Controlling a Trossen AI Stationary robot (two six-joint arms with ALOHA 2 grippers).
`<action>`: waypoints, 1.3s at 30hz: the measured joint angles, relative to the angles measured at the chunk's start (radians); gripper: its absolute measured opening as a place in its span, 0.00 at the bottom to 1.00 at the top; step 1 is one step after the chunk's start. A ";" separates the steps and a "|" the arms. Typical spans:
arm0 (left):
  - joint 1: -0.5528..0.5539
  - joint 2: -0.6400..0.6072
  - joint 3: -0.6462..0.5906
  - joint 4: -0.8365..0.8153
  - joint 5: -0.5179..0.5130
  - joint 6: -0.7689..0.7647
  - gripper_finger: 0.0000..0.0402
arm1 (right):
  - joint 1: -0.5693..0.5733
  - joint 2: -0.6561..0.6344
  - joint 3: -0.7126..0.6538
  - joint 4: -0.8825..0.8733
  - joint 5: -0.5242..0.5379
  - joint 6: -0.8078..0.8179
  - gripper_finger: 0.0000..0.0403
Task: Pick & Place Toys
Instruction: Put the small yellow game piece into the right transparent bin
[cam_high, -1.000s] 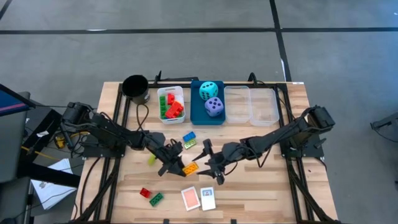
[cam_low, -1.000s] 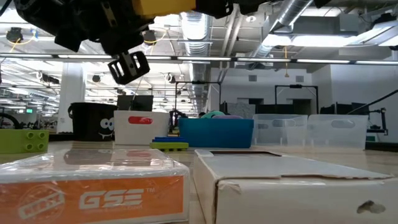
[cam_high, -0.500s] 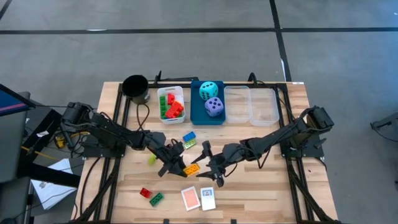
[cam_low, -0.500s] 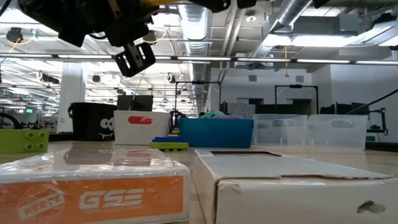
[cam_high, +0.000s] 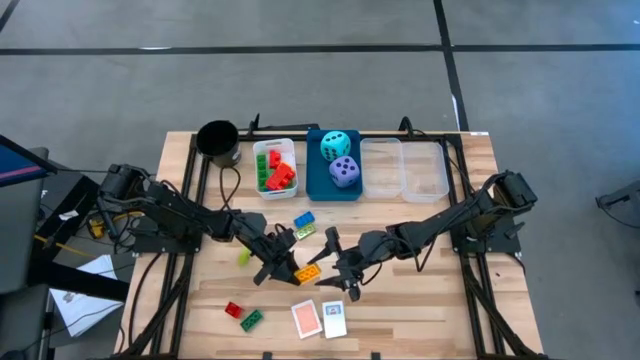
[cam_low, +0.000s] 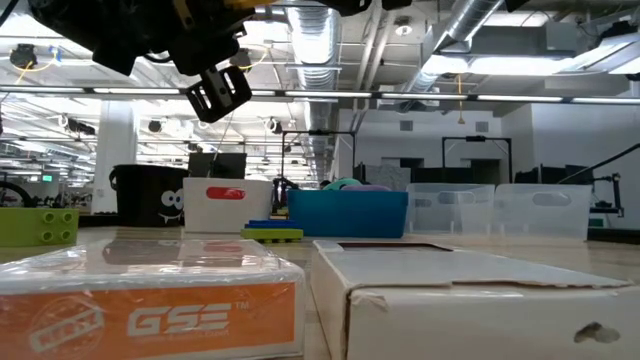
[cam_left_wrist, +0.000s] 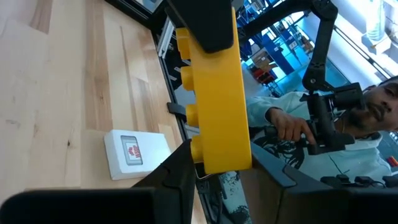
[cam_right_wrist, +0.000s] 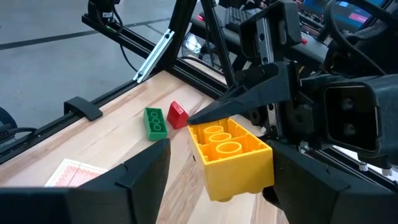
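Care matters here: the left gripper (cam_high: 283, 268), over the middle of the table (cam_high: 420, 300), pinches a yellow brick (cam_right_wrist: 230, 151) by one end, lifted clear of the wood. The right gripper (cam_high: 337, 264) hangs just beside it, fingers spread around the free end. For a clean handover I'd close the right fingers squarely on the brick's sides before the left lets go.

Dark jointed arms (cam_high: 180, 215) — black cables
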 joint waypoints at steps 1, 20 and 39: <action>0.000 0.000 0.000 0.000 0.000 0.000 0.23 | 0.000 0.000 0.000 0.000 0.000 0.000 0.63; 0.000 0.000 0.000 0.003 0.006 -0.002 0.26 | -0.001 -0.001 0.000 0.002 0.002 0.004 0.34; 0.223 0.000 0.001 -0.021 0.427 -0.103 0.63 | 0.005 -0.060 0.000 -0.157 0.195 0.050 0.38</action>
